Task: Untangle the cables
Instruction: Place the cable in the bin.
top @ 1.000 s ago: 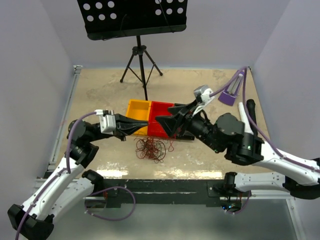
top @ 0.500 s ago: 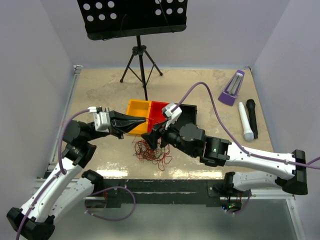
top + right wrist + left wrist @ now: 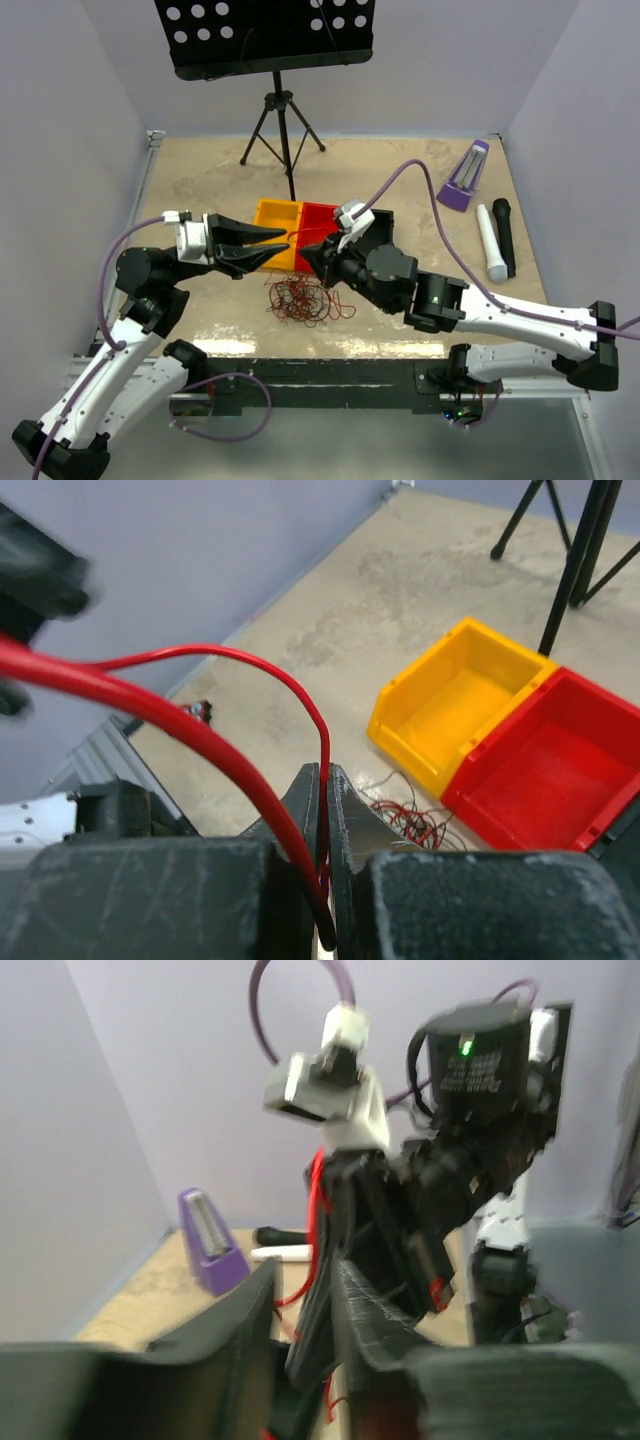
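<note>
Red wire sits pinched in the closed right gripper above the cables clumped at lower centre, the left gripper facing it with jaws slightly parted: apparently mid-separation, next needing a steady outward pull.

Bins are set side by side at mid surface. Cables are heaped just in front of them. A stand is placed behind the bins, toward the rear. At far right a metronome is set, two microphones laid nearer, side by side.
</note>
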Available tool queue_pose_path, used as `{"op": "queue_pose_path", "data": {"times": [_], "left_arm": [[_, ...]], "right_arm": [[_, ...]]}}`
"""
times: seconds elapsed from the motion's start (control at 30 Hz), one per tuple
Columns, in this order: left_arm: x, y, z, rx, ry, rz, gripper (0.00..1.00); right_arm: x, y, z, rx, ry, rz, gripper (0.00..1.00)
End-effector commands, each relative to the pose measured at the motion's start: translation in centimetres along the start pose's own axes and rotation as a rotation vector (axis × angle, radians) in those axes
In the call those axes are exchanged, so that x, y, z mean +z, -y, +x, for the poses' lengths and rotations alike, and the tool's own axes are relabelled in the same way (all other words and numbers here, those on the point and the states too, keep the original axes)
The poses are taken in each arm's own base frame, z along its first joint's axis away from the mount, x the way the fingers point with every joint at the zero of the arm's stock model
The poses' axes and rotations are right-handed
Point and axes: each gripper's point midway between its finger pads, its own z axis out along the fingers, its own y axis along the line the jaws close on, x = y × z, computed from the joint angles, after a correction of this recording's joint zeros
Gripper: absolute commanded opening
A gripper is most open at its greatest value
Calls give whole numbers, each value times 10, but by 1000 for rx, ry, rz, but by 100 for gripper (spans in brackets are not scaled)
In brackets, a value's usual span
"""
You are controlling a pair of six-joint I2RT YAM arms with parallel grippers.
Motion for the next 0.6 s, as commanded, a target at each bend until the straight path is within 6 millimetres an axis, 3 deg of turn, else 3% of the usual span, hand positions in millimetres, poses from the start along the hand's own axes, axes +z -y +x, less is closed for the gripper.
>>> {"op": "queue_pose_path", "data": {"times": [0.0, 0.03, 0.07, 0.17, 0.37, 0.43, 0.57], "left_arm": [[-2, -7, -9, 6, 19, -52, 66], [-4, -13, 2, -2, -10, -77, 88], [-6, -17, 14, -4, -36, -96, 100], [-15, -18, 53, -21, -112, -100, 100], [-34, 3, 127, -84, -238, 3, 100], [-39, 3, 140, -81, -261, 1, 100], [-44, 8, 148, -71, -289, 26, 100]], "right_arm": [[-28, 0, -81, 34, 165, 17, 0], [-34, -1, -91, 34, 176, 15, 0], [-39, -3, -102, 36, 191, 7, 0], [-50, -8, -124, 33, 202, -10, 0], [-71, -21, -171, 33, 263, -72, 0], [-74, -21, -184, 19, 291, -63, 0], [-70, -18, -209, -24, 340, -4, 0]]}}
